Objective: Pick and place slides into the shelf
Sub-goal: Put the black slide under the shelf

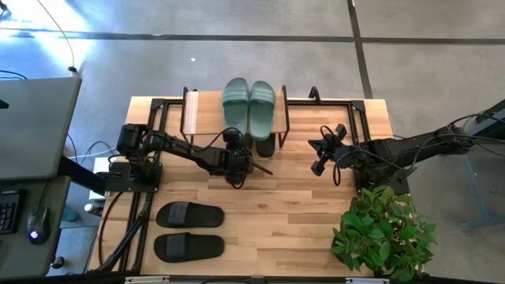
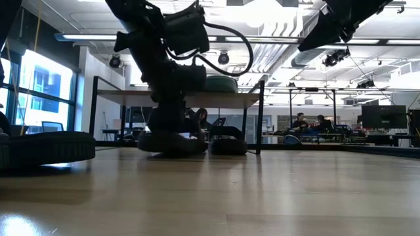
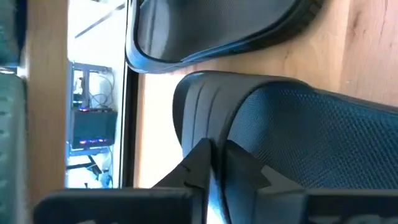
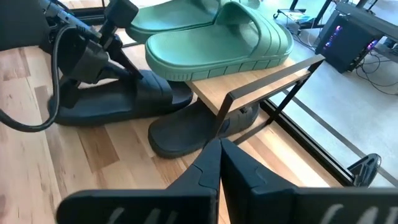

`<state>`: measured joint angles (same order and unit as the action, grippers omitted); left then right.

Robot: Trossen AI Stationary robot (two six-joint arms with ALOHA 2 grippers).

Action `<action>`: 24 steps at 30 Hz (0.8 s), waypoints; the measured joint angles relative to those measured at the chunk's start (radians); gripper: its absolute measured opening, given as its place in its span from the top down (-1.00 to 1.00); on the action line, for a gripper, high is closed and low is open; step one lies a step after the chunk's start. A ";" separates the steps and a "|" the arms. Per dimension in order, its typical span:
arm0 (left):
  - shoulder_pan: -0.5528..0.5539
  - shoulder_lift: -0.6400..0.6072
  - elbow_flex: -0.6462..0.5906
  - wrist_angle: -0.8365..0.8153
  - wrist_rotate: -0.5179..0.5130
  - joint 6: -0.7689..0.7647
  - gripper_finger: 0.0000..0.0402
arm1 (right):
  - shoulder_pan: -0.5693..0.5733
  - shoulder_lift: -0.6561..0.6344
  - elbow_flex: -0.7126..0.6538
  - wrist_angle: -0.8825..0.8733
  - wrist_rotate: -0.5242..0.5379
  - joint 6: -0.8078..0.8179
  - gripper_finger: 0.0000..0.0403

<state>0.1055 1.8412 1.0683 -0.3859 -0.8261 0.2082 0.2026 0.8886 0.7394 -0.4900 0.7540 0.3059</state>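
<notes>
Both arms reach shelfward, left claw (image 1: 237, 167) seemingly lowest.

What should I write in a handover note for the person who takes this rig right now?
Left claw: down at a black slide under the shelf, fingers almost together on its strap; whether it still grips is unclear.
Right claw: shut, empty, waiting to the right of the shelf.
Done: green pair lies on the shelf's top board; a second black slide lies partly under the shelf.
Left: the last black pair lies at the table's near left, untouched. Store both.
</notes>
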 joint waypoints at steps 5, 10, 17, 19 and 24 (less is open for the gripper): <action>-0.001 0.003 0.001 0.010 -0.006 -0.006 0.67 | 0.000 0.000 0.000 0.000 0.001 0.007 1.00; -0.001 0.003 0.001 0.025 -0.019 -0.006 0.52 | 0.000 0.000 0.000 0.000 0.001 0.007 1.00; -0.014 0.003 0.010 0.000 -0.042 -0.005 0.36 | 0.000 0.000 0.000 0.000 0.000 0.007 1.00; -0.022 0.003 0.035 -0.039 -0.052 -0.006 0.32 | 0.000 0.000 0.000 0.000 0.000 0.007 1.00; -0.044 0.003 0.100 -0.106 -0.047 -0.014 0.25 | 0.000 0.000 0.000 0.000 -0.001 0.007 1.00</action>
<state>0.0616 1.8442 1.1678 -0.4917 -0.8727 0.1944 0.2028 0.8886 0.7391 -0.4904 0.7528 0.3130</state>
